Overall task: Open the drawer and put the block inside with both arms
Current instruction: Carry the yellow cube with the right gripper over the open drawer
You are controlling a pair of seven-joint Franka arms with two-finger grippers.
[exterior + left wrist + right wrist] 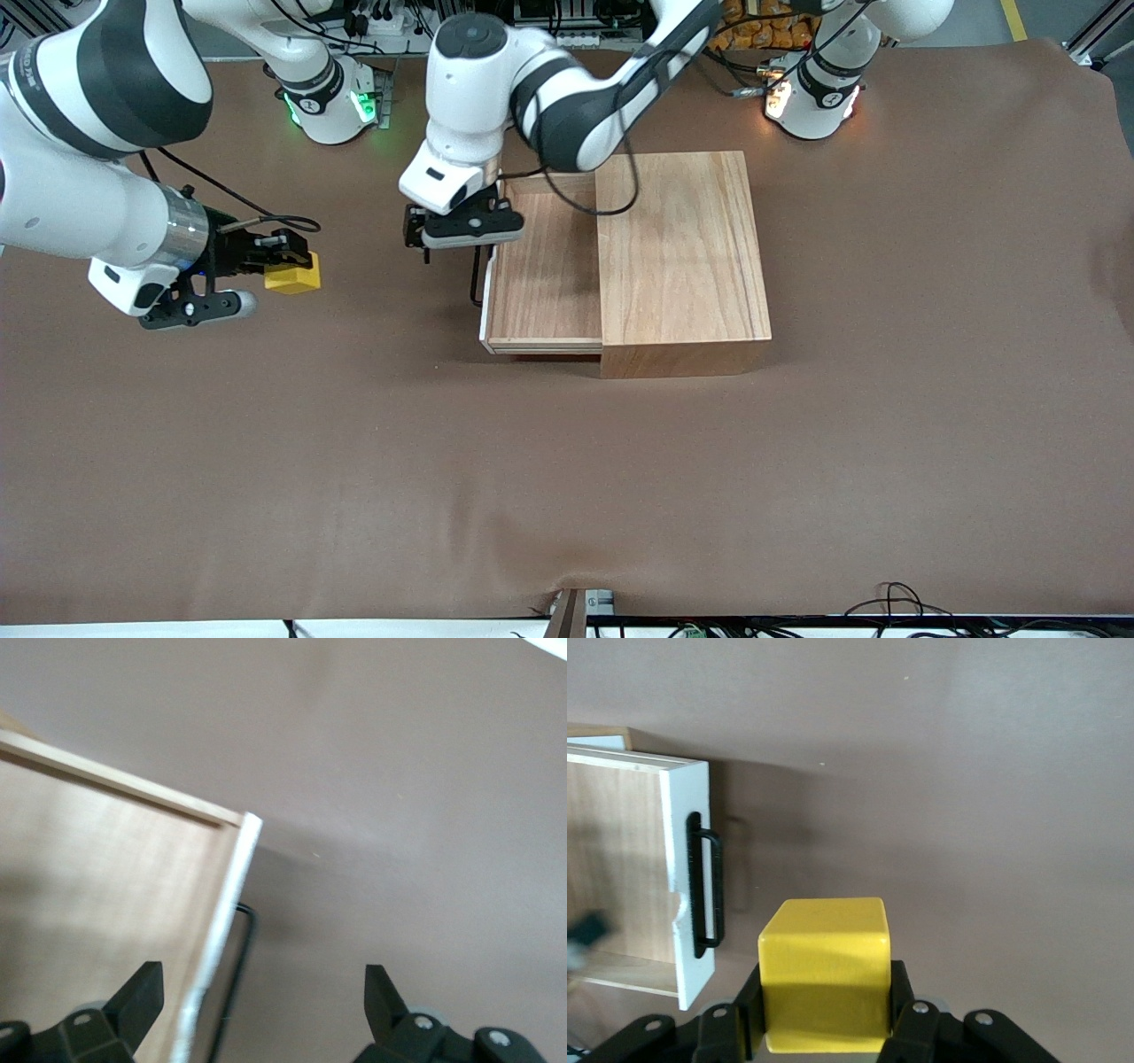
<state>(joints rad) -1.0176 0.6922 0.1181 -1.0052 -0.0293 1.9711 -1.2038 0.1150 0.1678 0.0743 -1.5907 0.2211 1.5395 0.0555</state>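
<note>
The drawer (542,270) stands pulled out of the wooden box (678,252) toward the right arm's end of the table, and its tray holds nothing. Its white front panel (687,886) carries a black handle (707,895). My left gripper (416,236) hovers open over the drawer's front, at the end of the handle (239,966) nearer the robot bases. In the left wrist view the left gripper (261,1001) has the panel (221,930) and handle between its fingers (142,997) without touching them. My right gripper (285,262) is shut on the yellow block (297,282), over the table in front of the drawer. The right wrist view shows the block (824,966) clamped on both sides.
The brown cloth (567,461) covers the whole table and is slightly wrinkled near the front camera. The left arm's cable (611,206) loops over the box top. More cables (895,602) lie past the table edge nearest the camera.
</note>
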